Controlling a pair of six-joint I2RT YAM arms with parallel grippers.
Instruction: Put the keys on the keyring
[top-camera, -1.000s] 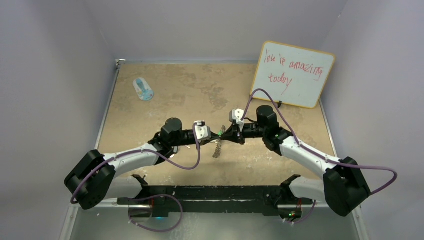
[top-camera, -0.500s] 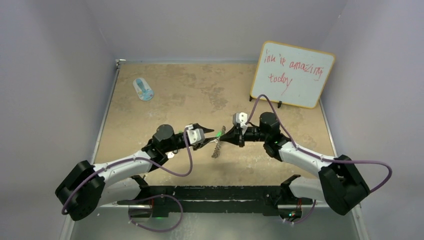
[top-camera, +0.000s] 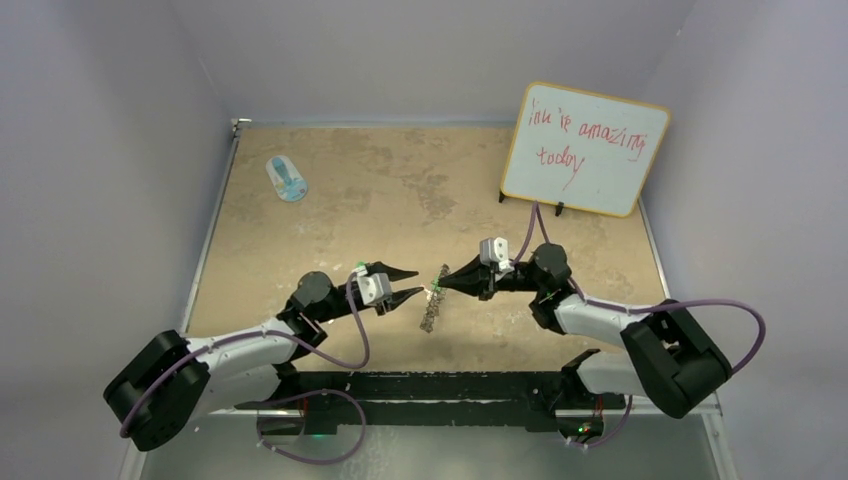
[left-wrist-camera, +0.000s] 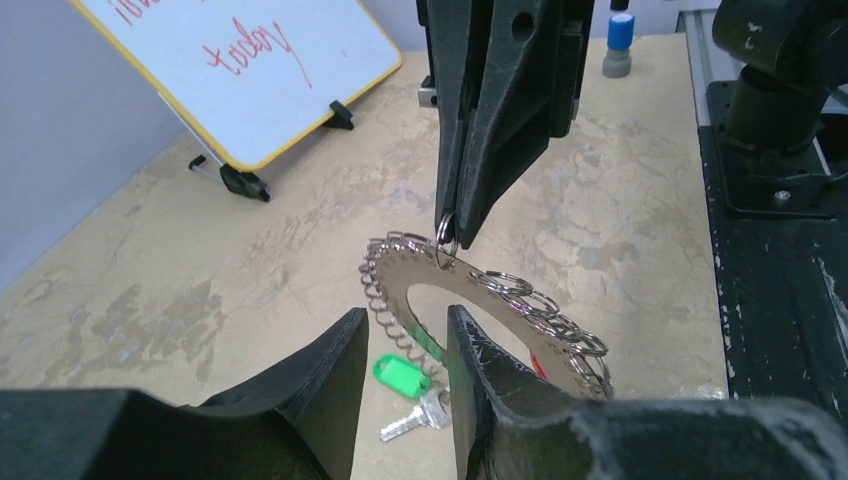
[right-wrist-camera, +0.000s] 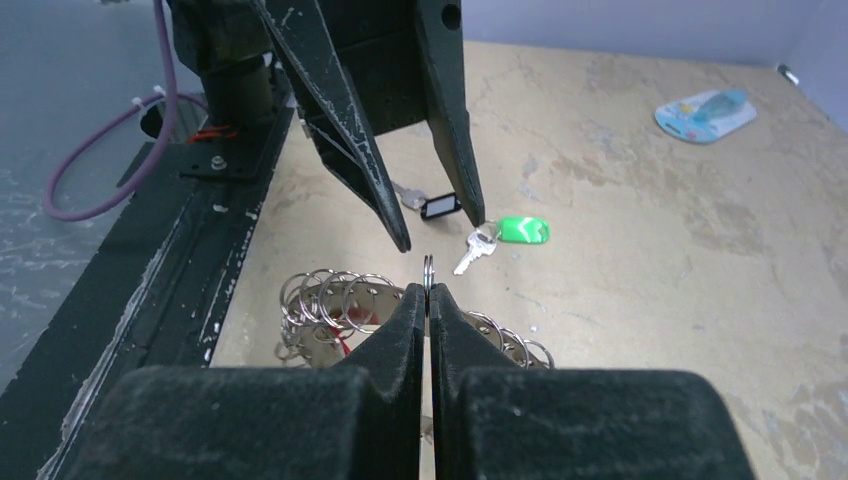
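Note:
The keyring (top-camera: 429, 312) hangs edge-on above the table. My right gripper (top-camera: 440, 286) is shut on one of the rim's wire loops (right-wrist-camera: 428, 268). In the left wrist view the flat silver keyring (left-wrist-camera: 400, 270) tilts under the right fingers (left-wrist-camera: 470, 200). My left gripper (left-wrist-camera: 400, 325) is open and empty just left of the ring, not touching it. A green-tagged key (right-wrist-camera: 522, 230) and a black-tagged key (right-wrist-camera: 438, 207) lie on the table. That green-tagged key (left-wrist-camera: 400, 378) shows beyond my left fingers. A red tag (right-wrist-camera: 345, 335) shows at the ring, mostly hidden.
A whiteboard (top-camera: 585, 150) with red writing stands at the back right. A blue-and-white oval object (top-camera: 287, 180) lies at the back left. A blue-capped item (left-wrist-camera: 618, 45) stands near the table's edge. The black base rail (top-camera: 430, 385) runs along the near edge.
My left gripper has opened and drawn back to the left, away from the right gripper. Both arms have shifted toward the near edge, and the right still holds the keyring by its loop.

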